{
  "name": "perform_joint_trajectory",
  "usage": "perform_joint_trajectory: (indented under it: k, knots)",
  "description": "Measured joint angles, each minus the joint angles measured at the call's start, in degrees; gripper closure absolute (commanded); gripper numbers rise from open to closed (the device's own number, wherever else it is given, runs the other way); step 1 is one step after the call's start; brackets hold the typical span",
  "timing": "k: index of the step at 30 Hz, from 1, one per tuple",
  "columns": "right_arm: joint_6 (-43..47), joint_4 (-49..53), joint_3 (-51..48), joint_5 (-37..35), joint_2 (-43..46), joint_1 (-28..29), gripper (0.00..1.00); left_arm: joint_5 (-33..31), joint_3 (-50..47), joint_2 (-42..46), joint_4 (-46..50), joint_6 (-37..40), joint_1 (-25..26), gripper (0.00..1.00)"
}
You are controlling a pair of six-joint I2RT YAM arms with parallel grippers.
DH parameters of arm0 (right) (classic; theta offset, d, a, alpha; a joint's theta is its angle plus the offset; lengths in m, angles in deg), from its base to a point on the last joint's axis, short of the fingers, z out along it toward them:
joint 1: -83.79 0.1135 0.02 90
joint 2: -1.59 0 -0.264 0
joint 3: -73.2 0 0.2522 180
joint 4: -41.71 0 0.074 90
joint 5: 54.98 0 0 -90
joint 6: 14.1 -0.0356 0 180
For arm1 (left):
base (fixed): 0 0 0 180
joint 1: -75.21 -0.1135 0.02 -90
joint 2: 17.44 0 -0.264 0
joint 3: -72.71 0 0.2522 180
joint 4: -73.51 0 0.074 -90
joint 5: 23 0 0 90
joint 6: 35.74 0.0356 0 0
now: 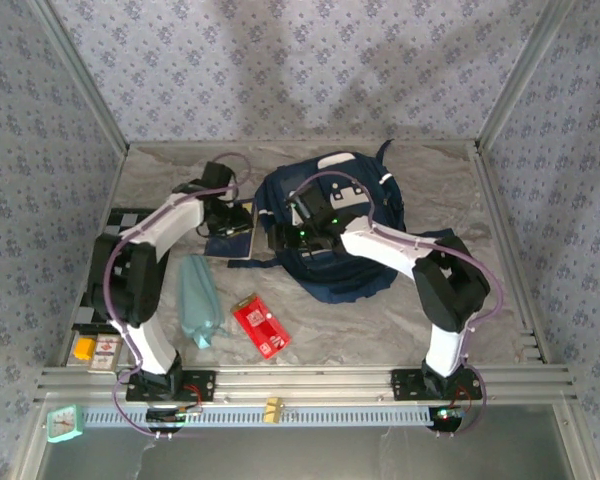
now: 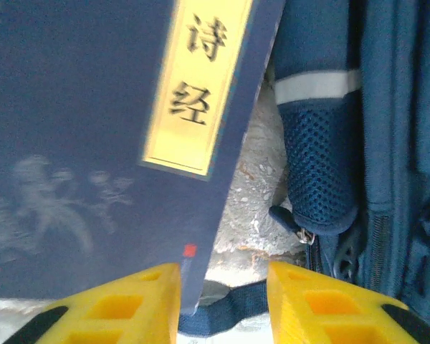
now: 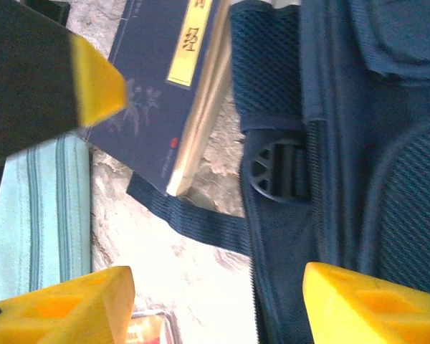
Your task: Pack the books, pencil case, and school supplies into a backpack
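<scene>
Released on the left hand point(image 2: 222, 309): yellow fingers parted just by the near corner of the navy book point(image 2: 79, 143), nothing pinched between them. Same on the right hand point(image 3: 218, 312): spread wide and empty, hanging over the bare surface point(image 3: 201, 272) and a dark strap point(image 3: 193, 215) between book and backpack point(image 3: 330, 143).

Find the navy book lying flat on the surface just left of the backpack, long edge close to the mesh side pocket point(image 2: 319, 150). Pale page edges beneath it hint at a stack; cannot tell how many. Find the pencil case point(image 1: 197, 298) and red packet point(image 1: 261, 326) nearer the arm bases, apart from the bag, not yet packed.

Probably thin, light and fairly stiff, with a smooth cover that could slip. Flat on the surface, so little to pinch from above: better to take the free corner or long edge, one finger under and one over, and expect sag if held by a corner alone. Pencil case likely soft and limp; grip across its narrow middle.
</scene>
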State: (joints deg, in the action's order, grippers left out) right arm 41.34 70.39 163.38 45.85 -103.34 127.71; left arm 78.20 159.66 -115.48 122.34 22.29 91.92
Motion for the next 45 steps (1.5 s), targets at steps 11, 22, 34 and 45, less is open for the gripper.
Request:
perform_joint_trajectory:
  k: [11,22,34,45]
  knots:
    - [-7.78,3.08,19.65,-5.49,-17.94,5.75,0.42,-0.04,-1.81,0.44,-1.46,3.65,-13.44,0.60]
    - [-10.10,11.98,35.47,-9.99,-30.97,7.39,0.36,-0.07,-3.93,-6.27,-4.94,3.65,-14.73,0.60]
    - [-9.94,16.06,41.94,-8.52,-34.45,7.34,0.40,0.13,-6.32,-8.79,-8.20,4.07,-14.80,0.66]
    - [-7.65,18.47,44.59,-8.48,-33.86,7.50,0.48,0.11,-7.58,-8.15,-9.70,4.07,-14.84,0.67]
